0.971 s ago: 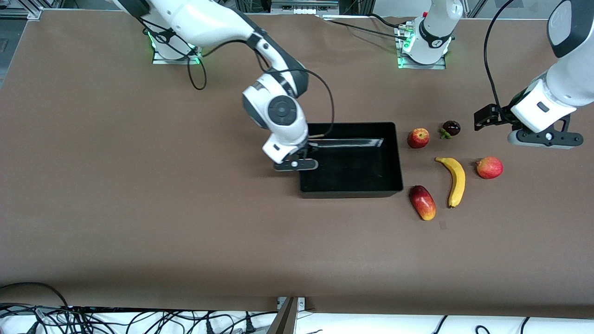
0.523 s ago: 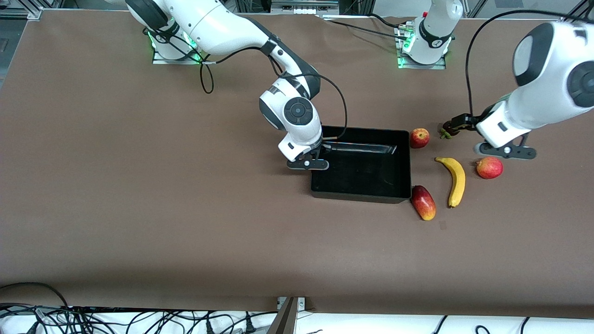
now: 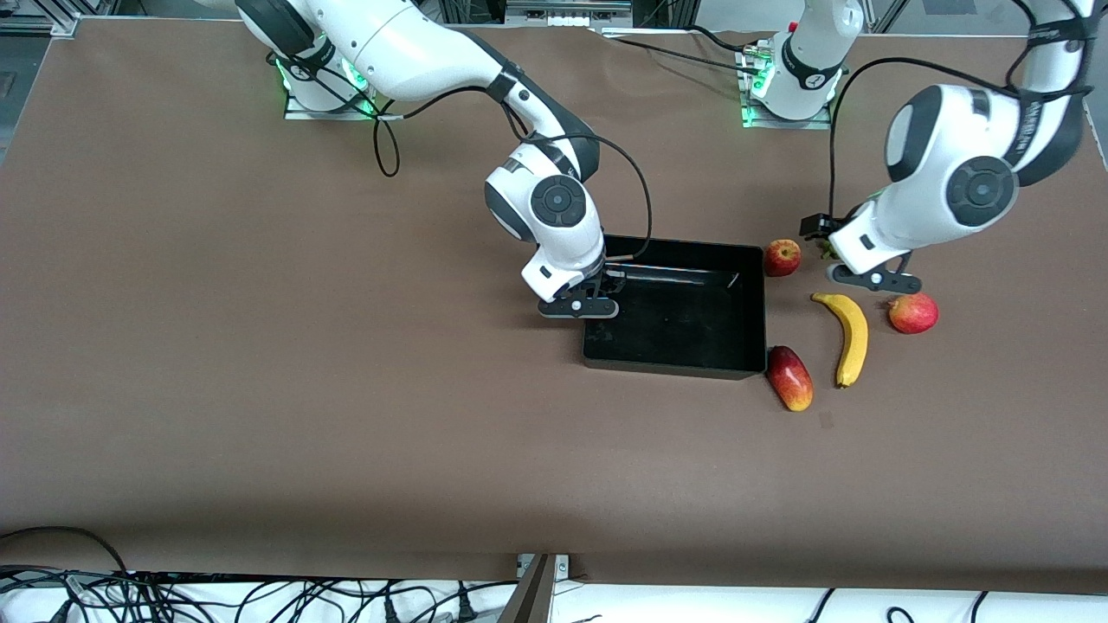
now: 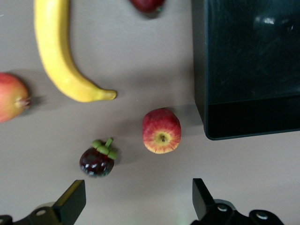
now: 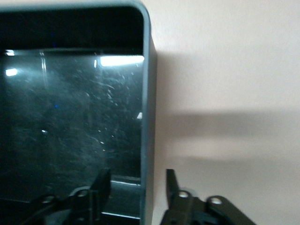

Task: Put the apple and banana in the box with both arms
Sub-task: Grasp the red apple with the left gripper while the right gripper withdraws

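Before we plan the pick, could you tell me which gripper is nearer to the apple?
Left. The left gripper hangs open just beside the apple; the right gripper straddles the box wall.

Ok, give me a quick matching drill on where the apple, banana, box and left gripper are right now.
Things:
1. apple
2. banana
3. box
4. left gripper

Places or states:
A. open, over the table by the small dark fruit
B. astride its wall, the right gripper
C. on the table beside the box's corner
D. between the oblong red-yellow fruit and the red-orange fruit

Pairs: 1-C, 2-D, 3-B, 4-A
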